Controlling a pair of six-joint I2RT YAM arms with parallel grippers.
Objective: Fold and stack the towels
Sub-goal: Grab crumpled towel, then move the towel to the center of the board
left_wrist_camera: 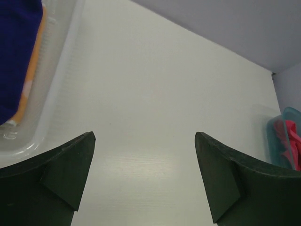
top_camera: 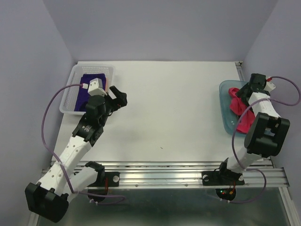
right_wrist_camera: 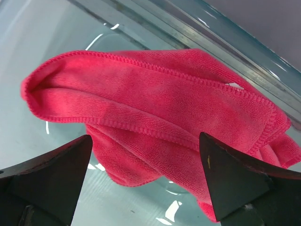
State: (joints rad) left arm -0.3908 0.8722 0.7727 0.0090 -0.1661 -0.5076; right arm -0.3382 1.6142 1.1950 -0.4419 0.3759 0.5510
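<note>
1. R tool (right_wrist_camera: 146,137) is wide open w/ nothing in it. It hangs close over the pink-red towel (right_wrist_camera: 155,94).
2. That towel lies scrunched up in the teal tub (top_camera: 225,120), at the right side of the counter (top_camera: 174,108).
3. L tool (left_wrist_camera: 145,137) is wide open too, w/ nothing in it. It's over bare counter, just beside the clear basket (top_camera: 68,96).
4. Purple towel (top_camera: 86,92) is in that basket. Orange towel (left_wrist_camera: 34,66) is in there too, but only a thin strip shows by the purple one. Can't tell if it's under it or beside it.
5. What could go wrong, R side: the pink-red towel is in folds, so a pinch may catch just one top layer & slip off. If the tool goes too low, the fingers may bump the tub floor or push the tub along.
6. The towel could also snag on the tub rim on the way out & tip the tub.
7. L side: purple & orange touch, so one grab may take both at once. The basket looks light, so it may lift or slide w/ them.
8. Count: 3 towels (1 pink-red, 1 purple, 1 orange), 1 basket, 1 tub, 2 tools.
</note>
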